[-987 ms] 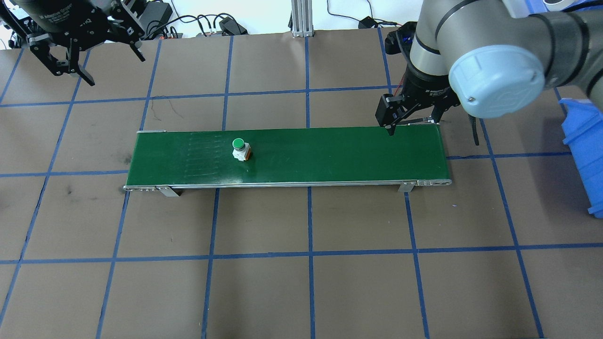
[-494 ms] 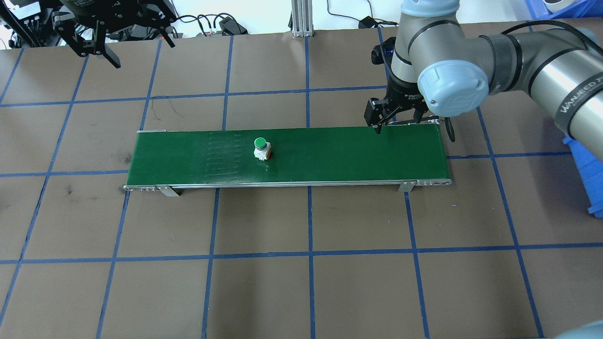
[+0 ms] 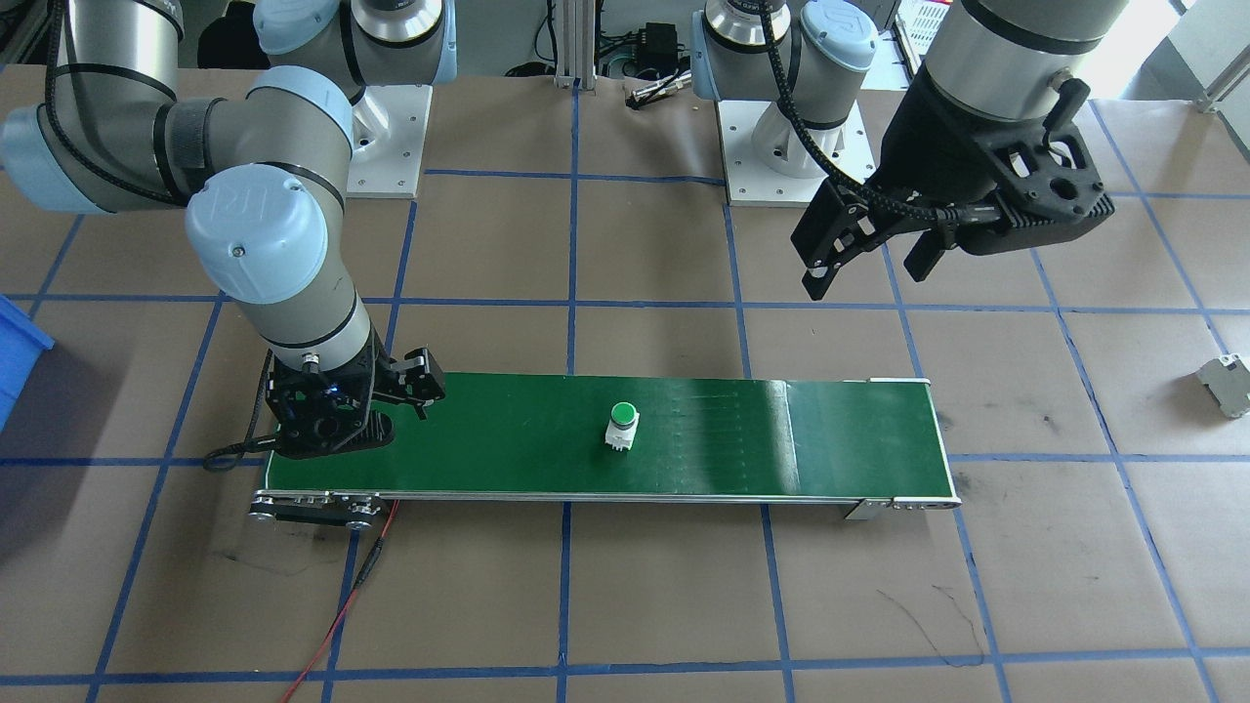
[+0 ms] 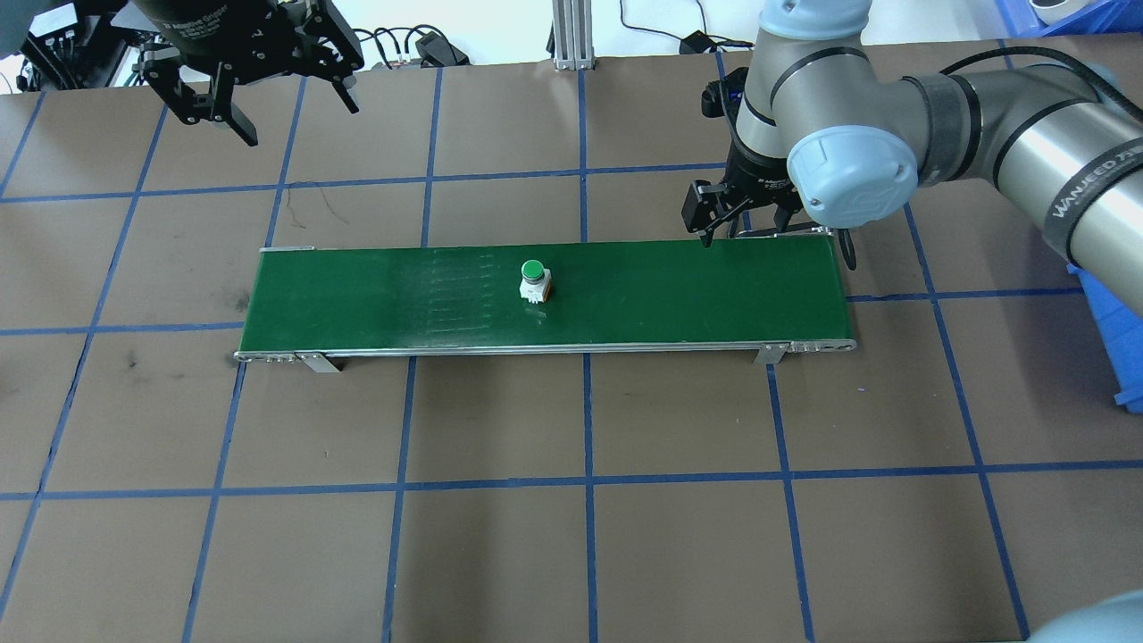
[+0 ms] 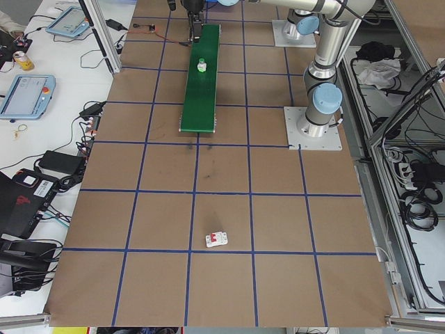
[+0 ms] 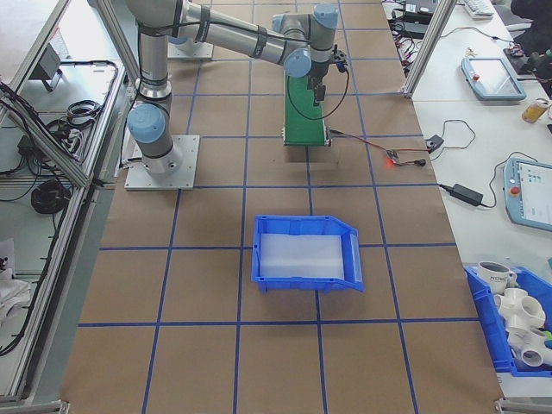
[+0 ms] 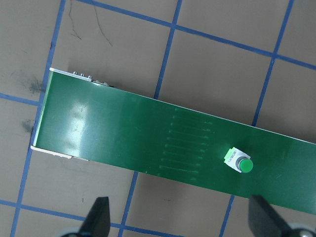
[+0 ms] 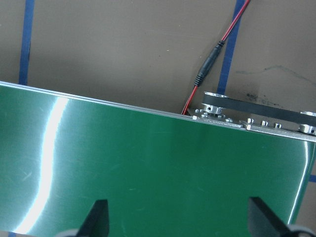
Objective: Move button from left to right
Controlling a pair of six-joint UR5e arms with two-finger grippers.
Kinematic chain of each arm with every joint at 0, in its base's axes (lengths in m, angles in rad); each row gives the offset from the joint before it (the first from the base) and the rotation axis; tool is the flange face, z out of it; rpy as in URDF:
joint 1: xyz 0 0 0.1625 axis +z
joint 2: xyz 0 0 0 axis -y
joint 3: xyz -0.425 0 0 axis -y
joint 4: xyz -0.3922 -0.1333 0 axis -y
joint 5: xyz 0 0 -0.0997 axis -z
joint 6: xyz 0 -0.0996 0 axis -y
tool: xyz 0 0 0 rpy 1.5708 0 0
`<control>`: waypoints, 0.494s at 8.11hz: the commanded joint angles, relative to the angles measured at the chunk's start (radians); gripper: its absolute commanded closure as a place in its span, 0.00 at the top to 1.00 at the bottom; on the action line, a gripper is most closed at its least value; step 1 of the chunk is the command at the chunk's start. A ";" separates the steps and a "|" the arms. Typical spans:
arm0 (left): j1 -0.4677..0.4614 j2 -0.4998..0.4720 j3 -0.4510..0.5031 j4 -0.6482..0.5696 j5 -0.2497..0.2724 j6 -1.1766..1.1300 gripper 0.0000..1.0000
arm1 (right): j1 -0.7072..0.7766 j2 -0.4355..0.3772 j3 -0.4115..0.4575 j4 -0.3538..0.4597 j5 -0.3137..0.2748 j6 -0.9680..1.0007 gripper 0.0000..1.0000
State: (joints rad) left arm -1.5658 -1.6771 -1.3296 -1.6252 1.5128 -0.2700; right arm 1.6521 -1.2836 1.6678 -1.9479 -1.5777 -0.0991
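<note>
The button (image 4: 534,281), a green cap on a white body, stands upright near the middle of the green belt (image 4: 679,295). It also shows in the front view (image 3: 621,426) and the left wrist view (image 7: 238,162). My left gripper (image 4: 295,112) hangs open high above the table, behind the belt's left end, holding nothing; its fingers (image 7: 96,222) frame the belt from above. My right gripper (image 4: 759,234) is open low over the belt's right end, well to the right of the button. Only bare belt (image 8: 148,168) lies between its fingers (image 8: 98,217).
A blue bin (image 4: 1112,286) sits at the table's right edge. A grey blocky part (image 3: 1226,384) lies on the table beyond the belt's left end. A red cable (image 3: 342,605) runs from the belt's right end across the table.
The button has travelled to the right along the belt. My left gripper has swung right and stayed high. The right gripper shifted slightly left over the belt's end.
</note>
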 commanded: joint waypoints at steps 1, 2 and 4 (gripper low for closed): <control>-0.002 0.010 -0.017 0.004 0.007 0.012 1.00 | 0.000 -0.006 0.003 -0.006 0.027 0.117 1.00; -0.002 0.017 -0.019 0.002 0.010 0.023 1.00 | 0.001 -0.010 0.003 -0.008 0.118 0.165 1.00; -0.002 0.019 -0.025 -0.004 0.050 0.063 1.00 | 0.002 -0.011 0.003 -0.016 0.228 0.307 1.00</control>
State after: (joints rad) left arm -1.5676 -1.6615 -1.3487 -1.6236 1.5278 -0.2473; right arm 1.6532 -1.2923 1.6704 -1.9590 -1.4337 0.1061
